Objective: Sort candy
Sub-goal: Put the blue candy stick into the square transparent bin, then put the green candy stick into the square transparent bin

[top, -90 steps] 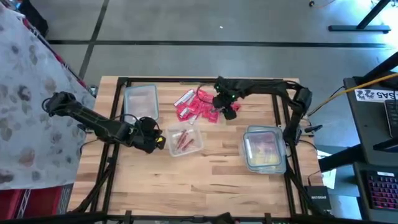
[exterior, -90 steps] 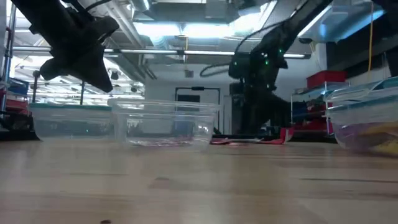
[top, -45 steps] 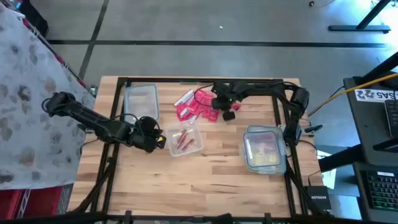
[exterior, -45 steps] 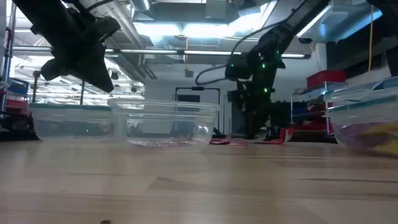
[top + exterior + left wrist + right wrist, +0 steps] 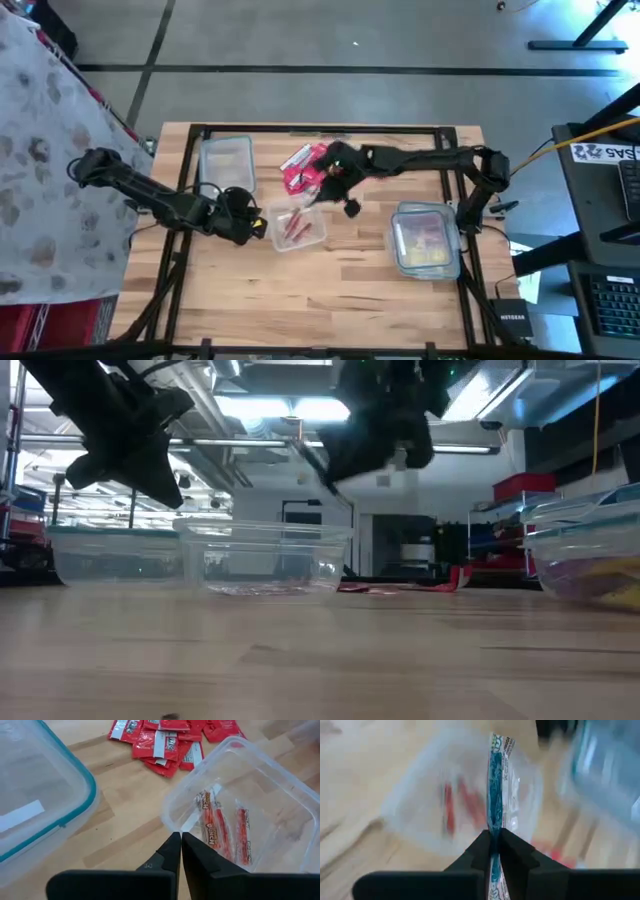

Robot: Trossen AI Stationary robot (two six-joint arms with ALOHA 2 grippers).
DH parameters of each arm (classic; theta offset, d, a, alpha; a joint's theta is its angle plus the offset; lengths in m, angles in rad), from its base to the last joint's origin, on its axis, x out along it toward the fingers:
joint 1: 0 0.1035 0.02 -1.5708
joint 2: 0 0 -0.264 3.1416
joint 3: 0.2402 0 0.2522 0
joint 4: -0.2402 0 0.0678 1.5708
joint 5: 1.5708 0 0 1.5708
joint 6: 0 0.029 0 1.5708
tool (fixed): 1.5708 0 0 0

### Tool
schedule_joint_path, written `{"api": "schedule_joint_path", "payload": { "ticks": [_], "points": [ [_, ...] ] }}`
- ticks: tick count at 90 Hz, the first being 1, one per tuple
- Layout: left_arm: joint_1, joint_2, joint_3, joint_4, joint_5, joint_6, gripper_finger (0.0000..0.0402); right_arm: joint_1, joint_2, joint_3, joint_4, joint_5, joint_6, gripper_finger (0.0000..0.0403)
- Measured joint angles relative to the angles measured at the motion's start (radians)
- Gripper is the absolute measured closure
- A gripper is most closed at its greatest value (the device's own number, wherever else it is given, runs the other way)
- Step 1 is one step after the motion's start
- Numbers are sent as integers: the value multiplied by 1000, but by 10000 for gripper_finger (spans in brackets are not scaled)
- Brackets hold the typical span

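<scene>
We are in the carrying step: our right gripper [image 5: 495, 840] pinches one blue-and-white candy stick [image 5: 496, 795] between its fingers, edge on, with most of the wrapper standing out beyond the fingertips. In the high view this gripper [image 5: 335, 180] hangs above the table, just at the near edge of the red candy pile [image 5: 305, 165], and the small open tub [image 5: 297, 227] lies a short way ahead of it, toward our left arm. From the right wrist the tub [image 5: 420, 815] shows directly beyond the held stick, blurred, with a few red pieces on its floor.

We judge that the next move is to bring the stick over a tub and open the fingers. The small tub holds only red sticks [image 5: 220, 827], so a blue piece may belong elsewhere; we cannot tell the sorting rule from here. The lidded tub [image 5: 227, 160] sits on the far side of the small one from the right gripper, and another tub with yellow and pink content [image 5: 424, 240] lies behind the gripper, near the right arm's base.

Our left gripper [image 5: 180, 850] waits with its fingers pressed together on nothing, its tips right at the rim of the small tub [image 5: 170, 807]
</scene>
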Motion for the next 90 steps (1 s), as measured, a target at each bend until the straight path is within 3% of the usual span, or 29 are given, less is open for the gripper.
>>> {"api": "schedule_joint_path", "payload": {
  "ticks": [14, 22, 39, 55, 63, 83, 90],
  "points": [
    [0, 1, 0, 21, 10, 1, 402, 95, 64, -7, 110, 23, 5, 381],
    [-1, 3, 0, 23, 12, 1, 402, 120, 91, -7, 141, 88, 3, 372],
    [-1, 17, 0, 28, 19, 1, 402, 113, 99, -7, 127, 135, 23, 320],
    [-1, 28, 0, 46, 29, 2, 402, 89, 45, -7, 45, 341, -47, 273],
    [-1, 30, 0, 44, 47, 3, 402, 36, 12, -7, -17, 391, -73, 264],
    [-2, 32, 0, 47, 54, 14, 402, -228, -15, -8, -217, 393, -52, 262],
    [-2, 32, 0, 47, 54, 20, 402, -314, -5, -23, -213, 366, -5, 262]
  ]
}}
